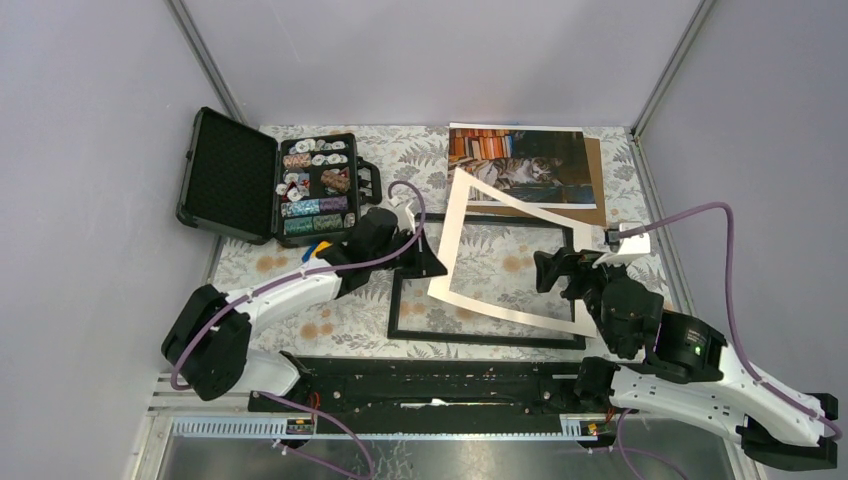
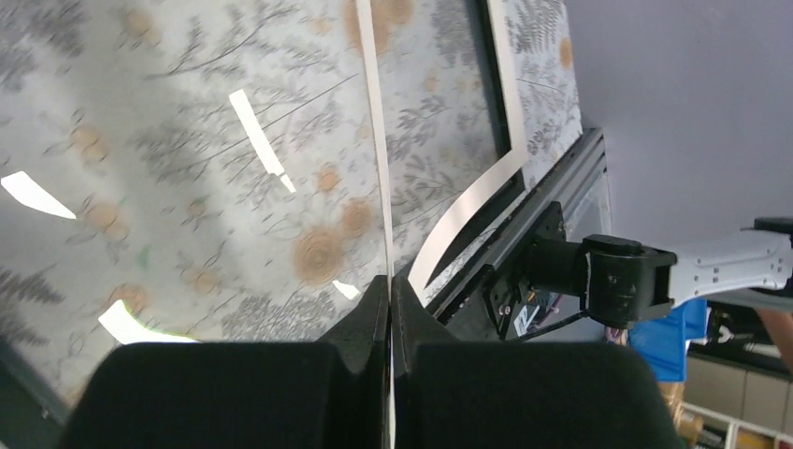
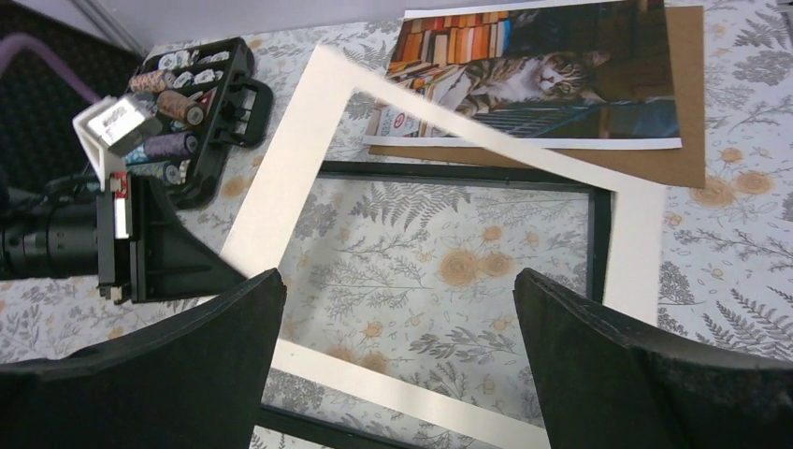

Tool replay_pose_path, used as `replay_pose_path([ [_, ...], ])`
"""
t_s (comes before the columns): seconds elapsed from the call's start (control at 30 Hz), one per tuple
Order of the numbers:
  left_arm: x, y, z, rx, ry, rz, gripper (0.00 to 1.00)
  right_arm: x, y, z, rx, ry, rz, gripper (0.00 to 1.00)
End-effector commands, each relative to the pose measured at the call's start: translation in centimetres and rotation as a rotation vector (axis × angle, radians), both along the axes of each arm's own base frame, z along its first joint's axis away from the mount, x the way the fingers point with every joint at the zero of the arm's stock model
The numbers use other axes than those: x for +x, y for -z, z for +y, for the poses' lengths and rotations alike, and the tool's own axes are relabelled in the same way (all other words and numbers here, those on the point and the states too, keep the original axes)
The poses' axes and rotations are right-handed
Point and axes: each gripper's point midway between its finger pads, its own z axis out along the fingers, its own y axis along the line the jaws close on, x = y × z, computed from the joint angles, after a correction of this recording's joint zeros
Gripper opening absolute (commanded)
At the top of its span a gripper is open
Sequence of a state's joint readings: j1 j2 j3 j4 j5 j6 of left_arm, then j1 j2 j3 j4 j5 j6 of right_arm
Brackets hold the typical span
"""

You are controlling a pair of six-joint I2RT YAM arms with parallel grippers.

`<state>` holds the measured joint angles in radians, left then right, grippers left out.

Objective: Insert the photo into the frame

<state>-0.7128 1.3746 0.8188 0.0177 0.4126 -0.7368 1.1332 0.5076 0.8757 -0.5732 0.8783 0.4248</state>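
Left gripper (image 1: 425, 262) pinches mat (image 3: 281, 178); open case (image 1: 230, 175) holds thread spools (image 1: 315, 185).

Walls (image 1: 90, 150): plain lilac-grey panels on three sides, matt, evenly lit.
Corner posts (image 1: 205, 62): two aluminium profiles, one at each back corner.
Worktop (image 1: 330, 325): covered with pale cloth printed with grey ferns and orange flowers.
Near edge: black rail (image 1: 430, 385), with a grey metal ledge (image 1: 450, 455) below it.

We find no writing we can read anywhere. The photo (image 3: 533, 79), far right, shows book spines (image 3: 458, 42) and a small round red-and-white mark (image 3: 404, 122), both too blurred. A white block (image 3: 114, 120) on the left arm (image 3: 47, 248) bears faint grey marks, too small for us.
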Motion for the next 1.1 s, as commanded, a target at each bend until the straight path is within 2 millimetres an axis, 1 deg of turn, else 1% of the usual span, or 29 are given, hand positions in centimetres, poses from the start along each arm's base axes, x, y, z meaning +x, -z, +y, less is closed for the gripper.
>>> replay_pose_path([
  [0.0,0.7,-0.6,1.4,-0.053,-0.107,0.017,0.0,0.4,0.5,-1.3,-0.005,0.083,-0.01,1.0],
  [0.07,0.5,0.1,2.3,-0.052,-0.148,0.056,0.0,0.6,1.2,-1.3,-0.041,0.093,-0.002,1.0],
  [0.13,0.0,0.7,2.7,-0.053,-0.148,0.08,0.0,0.8,1.9,-1.2,-0.075,0.11,0.007,1.0],
  [0.23,-0.3,2.2,3.7,-0.006,-0.171,0.129,0.0,1.3,3.1,-1.4,-0.094,0.171,0.017,1.0],
  [0.33,-0.5,3.9,4.8,0.028,-0.202,0.187,0.0,2.1,5.4,-1.3,-0.201,0.229,0.029,1.0],
  [0.43,-0.6,4.8,5.4,0.031,-0.22,0.24,0.0,3.3,8.1,-0.4,-0.301,0.237,0.119,1.0],
  [0.57,-0.7,5.9,6.5,0.078,-0.244,0.278,0.0,5.5,11.5,0.2,-0.297,0.217,0.288,1.0],
  [0.6,-0.8,6.2,6.7,0.085,-0.241,0.289,0.0,5.9,12.2,0.1,-0.29,0.214,0.322,1.0],
  [0.67,-1.1,6.7,6.8,0.097,-0.225,0.318,0.0,6.7,13.4,-0.6,-0.267,0.235,0.378,1.0],
  [0.7,-1.3,7.0,6.8,0.109,-0.22,0.334,0.0,6.8,13.8,-0.4,-0.257,0.22,0.398,1.0],
  [0.77,-1.6,7.4,6.9,0.124,-0.205,0.354,0.0,7.2,14.4,-1.0,-0.232,0.226,0.427,1.0],
  [0.97,-1.8,7.8,7.3,0.15,-0.205,0.348,0.0,7.0,14.7,-2.3,-0.224,0.245,0.43,1.0],
  [1.07,-1.6,7.9,7.5,0.161,-0.22,0.339,0.0,6.7,14.8,-2.8,-0.22,0.255,0.426,1.0],
])
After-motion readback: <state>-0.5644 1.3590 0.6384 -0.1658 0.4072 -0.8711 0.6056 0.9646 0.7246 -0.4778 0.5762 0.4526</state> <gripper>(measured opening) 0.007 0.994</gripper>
